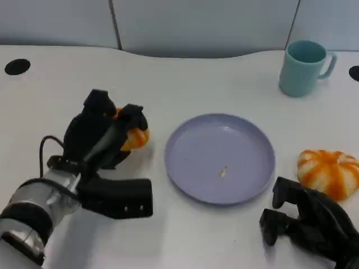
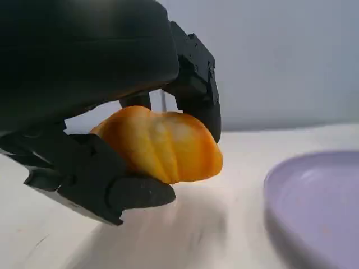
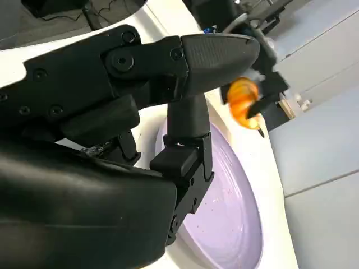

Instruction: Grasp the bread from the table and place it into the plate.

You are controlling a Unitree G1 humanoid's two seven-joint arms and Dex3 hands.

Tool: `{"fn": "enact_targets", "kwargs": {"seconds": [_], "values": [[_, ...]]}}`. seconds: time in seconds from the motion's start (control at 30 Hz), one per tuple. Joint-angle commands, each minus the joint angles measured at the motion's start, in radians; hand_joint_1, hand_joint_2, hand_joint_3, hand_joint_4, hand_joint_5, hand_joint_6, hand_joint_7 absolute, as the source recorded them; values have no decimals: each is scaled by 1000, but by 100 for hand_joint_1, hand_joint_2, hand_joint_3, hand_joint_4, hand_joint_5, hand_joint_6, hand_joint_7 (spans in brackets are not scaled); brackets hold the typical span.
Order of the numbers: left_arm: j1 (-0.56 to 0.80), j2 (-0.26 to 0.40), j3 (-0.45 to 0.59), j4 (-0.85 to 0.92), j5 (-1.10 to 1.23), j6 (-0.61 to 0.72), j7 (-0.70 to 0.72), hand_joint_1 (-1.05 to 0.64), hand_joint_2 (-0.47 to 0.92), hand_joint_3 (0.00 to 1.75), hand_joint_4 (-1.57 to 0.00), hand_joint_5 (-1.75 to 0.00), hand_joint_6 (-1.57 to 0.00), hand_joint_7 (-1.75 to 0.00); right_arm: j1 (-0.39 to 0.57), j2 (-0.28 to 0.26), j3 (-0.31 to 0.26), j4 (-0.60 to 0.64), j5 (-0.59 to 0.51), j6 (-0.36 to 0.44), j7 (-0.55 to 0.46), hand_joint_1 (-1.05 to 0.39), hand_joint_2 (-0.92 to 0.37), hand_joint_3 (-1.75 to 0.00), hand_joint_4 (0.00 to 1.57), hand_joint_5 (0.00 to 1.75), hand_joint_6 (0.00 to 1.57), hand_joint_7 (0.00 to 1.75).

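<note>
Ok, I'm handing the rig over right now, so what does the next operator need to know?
Left hand: grips one bread left of the plate.
Right hand: near the table's front edge, right of the plate, holds nothing.
Second bread: on the table right of the plate, beside the right hand.
Teal mug: behind the plate, not involved.
Done: first bread grasped.
Left: carry it over the plate and release; the plate holds no bread yet.

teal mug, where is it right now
In the head view the teal mug stands at the table's far right, beyond the purple plate and behind the loose bread.
</note>
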Motion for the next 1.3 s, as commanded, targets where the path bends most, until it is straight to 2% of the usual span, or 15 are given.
{"fn": "enact_targets", "kwargs": {"seconds": [0.03, 0.13, 0.37, 0.5, 0.57, 0.73, 0.9, 1.0, 1.07, 1.1, 1.13, 1.17, 1.2, 1.23, 1.3], "values": [[-46, -11, 40, -54, -44, -65, -5, -19, 52, 122, -89, -175, -69, -175, 5, -16, -6, 39, -9, 9, -2, -53, -92, -32, 74, 175, 65, 159], [-50, -41, 53, -92, -56, -92, -3, -17, 46, 128, -93, -175, -71, -175, -3, -17, -7, 57, -11, -1, 5, -53, -92, -32, 75, 175, 65, 159], [-71, -110, 46, -131, -66, -208, -52, -19, 44, 135, -94, -175, -70, -175, 1, -12, -1, 56, -25, -26, -7, -53, -92, -33, 75, 174, 67, 157], [-96, -146, 48, -113, -118, -272, -241, -27, 45, 138, -98, -175, -76, -175, 11, -8, 5, 31, -30, -5, -23, -53, -92, -33, 75, 175, 66, 157], [-99, -159, 46, -104, -124, -296, -276, -31, 46, 138, -100, -175, -80, -175, 16, -7, 9, 16, -31, 3, -29, -52, -92, -34, 74, 175, 65, 158], [-102, -193, 49, -71, -133, -299, -333, -33, 48, 140, -108, -175, -87, -175, 23, -2, 8, 6, -23, 11, -28, -51, -92, -35, 74, 175, 63, 160], [-128, -213, 31, -35, -108, -257, -372, -40, 57, 136, -109, -175, -86, -175, 30, 3, 9, -9, -22, 12, -32, -51, -92, -35, 74, 175, 62, 163], [-140, -219, 13, -24, -87, -225, -370, -39, 55, 135, -109, -175, -86, -175, 31, 4, 11, -13, -21, 18, -33, -51, -92, -36, 74, 175, 61, 164], [-155, -224, 10, -11, -97, -195, -441, -39, 55, 136, -106, -175, -83, -175, 33, 6, 13, -18, -24, 17, -36, -51, -92, -36, 74, 175, 61, 164], [-161, -226, 15, -6, -111, -181, -491, -40, 51, 135, -91, -166, -76, -155, 35, 7, 15, -20, -26, 11, -36, -51, -92, -36, 74, 175, 61, 164], [-165, -227, 19, -5, -122, -172, -526, -40, 50, 132, -84, -156, -75, -137, 36, 7, 16, -21, -27, 7, -36, -51, -92, -36, 75, 175, 61, 164], [-165, -227, 23, -8, -129, -166, -546, -41, 49, 131, -81, -150, -75, -125, 36, 7, 17, -22, -28, 5, -36, -51, -92, -36, 75, 175, 60, 164], [-169, -226, 24, -10, -139, -142, -609, -41, 49, 130, -80, -148, -75, -122, 36, 7, 16, -23, -25, 13, -37, -51, -92, -36, 75, 175, 60, 164], [-172, -225, 24, -14, -147, -123, -656, -49, 61, 86, -50, -111, -53, -80, 36, 7, 16, -24, -23, 20, -38, -51, -92, -36, 74, 175, 61, 164], [-177, -219, 18, -27, -148, -84, -740, -59, 82, 38, -31, -79, -44, -34, 37, 8, 13, -28, -17, 32, -39, -50, -92, -36, 74, 175, 61, 164]]}}
